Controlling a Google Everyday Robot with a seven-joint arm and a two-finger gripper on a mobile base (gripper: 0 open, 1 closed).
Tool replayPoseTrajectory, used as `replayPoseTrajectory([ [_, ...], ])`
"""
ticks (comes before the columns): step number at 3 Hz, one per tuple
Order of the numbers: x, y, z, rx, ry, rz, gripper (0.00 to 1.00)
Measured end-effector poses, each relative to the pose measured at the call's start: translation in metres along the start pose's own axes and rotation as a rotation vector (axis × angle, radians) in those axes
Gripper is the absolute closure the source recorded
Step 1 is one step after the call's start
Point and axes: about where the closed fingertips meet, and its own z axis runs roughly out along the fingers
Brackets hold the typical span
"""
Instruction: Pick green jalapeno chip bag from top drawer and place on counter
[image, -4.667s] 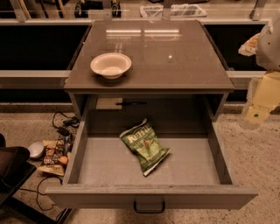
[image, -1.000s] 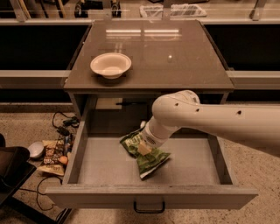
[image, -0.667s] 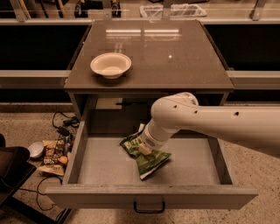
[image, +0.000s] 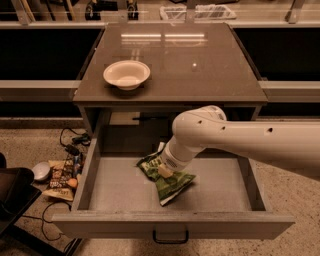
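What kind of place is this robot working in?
Likely a lab or test space: a lone counter with an open drawer, cables and snack packets on the floor. The gripper is at the chip bag in the drawer.

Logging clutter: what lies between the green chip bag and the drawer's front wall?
Only bare grey floor of the top drawer, per the camera view. The end effector is at the green jalapeno chip bag.

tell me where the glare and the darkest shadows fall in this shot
Camera view: glare streaks the far part of the counter, beyond the white bowl; the back of the top drawer lies in shadow; the end effector is at the green jalapeno chip bag, dimly lit.
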Motion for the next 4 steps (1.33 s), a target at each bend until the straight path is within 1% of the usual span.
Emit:
replayPoseTrajectory([
  [1,-0.011,0.005,-0.019,0.003,-0.005,-0.034,1.00],
  [2,-0.026,0.008,-0.091,0.035,-0.025,-0.073,1.00],
  [4,-0.054,0.023,-0.282,0.170,-0.039,-0.112,1.00],
])
